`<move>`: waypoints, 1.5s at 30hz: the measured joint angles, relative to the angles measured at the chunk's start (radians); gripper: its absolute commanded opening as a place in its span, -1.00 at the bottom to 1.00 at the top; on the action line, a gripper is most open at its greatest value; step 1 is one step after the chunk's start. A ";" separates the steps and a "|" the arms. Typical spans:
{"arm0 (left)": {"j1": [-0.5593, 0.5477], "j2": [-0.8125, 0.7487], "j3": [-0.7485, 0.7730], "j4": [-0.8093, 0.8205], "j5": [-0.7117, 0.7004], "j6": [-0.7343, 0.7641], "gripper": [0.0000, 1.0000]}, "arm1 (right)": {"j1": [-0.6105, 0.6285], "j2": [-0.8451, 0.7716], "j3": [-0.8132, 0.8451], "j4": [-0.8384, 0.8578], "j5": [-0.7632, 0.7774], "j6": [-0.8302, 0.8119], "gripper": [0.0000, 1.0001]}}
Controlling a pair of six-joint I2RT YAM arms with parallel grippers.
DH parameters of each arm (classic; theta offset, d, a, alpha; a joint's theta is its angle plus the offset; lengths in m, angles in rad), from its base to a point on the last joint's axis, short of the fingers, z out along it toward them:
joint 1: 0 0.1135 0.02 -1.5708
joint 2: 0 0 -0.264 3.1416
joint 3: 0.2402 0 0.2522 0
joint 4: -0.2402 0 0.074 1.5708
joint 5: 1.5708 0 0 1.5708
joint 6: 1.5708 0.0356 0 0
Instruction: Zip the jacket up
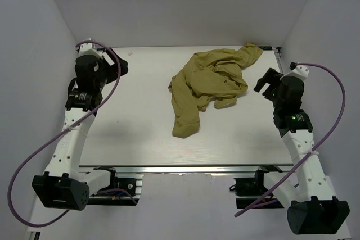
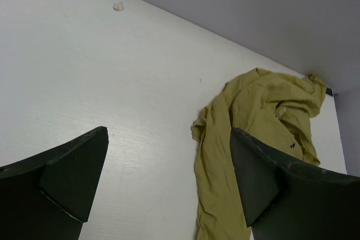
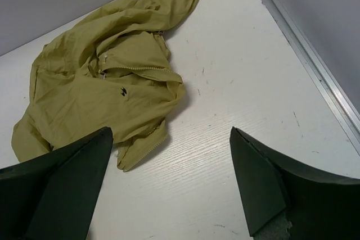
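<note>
Plainly, nothing of the task is done. The jacket [image 1: 211, 85] lies crumpled on the far right part of the table [image 1: 129, 133], folded over itself, with 1 long part trailing toward the near edge. In my right wrist view a short run of zipper teeth [image 3: 140, 68] shows along a fold, near a small dark spot [image 3: 123, 91]. I cannot find the slider or the 2nd row of teeth. Judgement: the whole job is left. The garment must be spread, both front edges found and joined, and the slider drawn up.

Pose: both arms appear to be held above the table, touching nothing. My left gripper [image 1: 119, 67] hangs over the far left corner, well apart from the jacket and angled toward it. My right gripper [image 1: 263, 82] hangs just beside the jacket's right edge, pointing at it. Both sets of jaws stand wide, and each wrist view shows nothing gripped between the fingers. Neither gripper holds anything.
</note>
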 measured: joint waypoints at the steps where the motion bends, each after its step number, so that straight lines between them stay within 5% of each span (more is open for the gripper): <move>1: 0.000 0.012 0.000 0.000 0.016 0.003 0.96 | 0.000 0.000 0.000 0.002 -0.005 -0.002 0.79; 13: -0.030 0.221 0.068 -0.018 0.213 0.022 0.96 | 0.000 0.079 -0.013 0.069 -0.068 -0.024 0.79; 21: -0.314 0.727 0.415 -0.042 0.294 0.074 0.96 | 0.025 0.480 0.259 0.091 -0.150 -0.150 0.79; 27: -0.423 1.101 0.783 -0.159 0.357 0.126 0.91 | 0.090 0.797 0.425 0.176 -0.154 -0.417 0.79; 40: -0.449 1.301 0.967 -0.256 0.320 0.142 0.11 | 0.102 1.408 1.027 0.205 -0.257 -0.705 0.79; 44: -0.446 1.334 0.998 -0.254 0.321 0.140 -0.23 | 0.102 1.477 1.071 0.205 -0.298 -0.727 0.76; 45: -0.446 1.341 1.001 -0.253 0.321 0.141 -0.47 | 0.102 1.487 1.072 0.204 -0.307 -0.732 0.71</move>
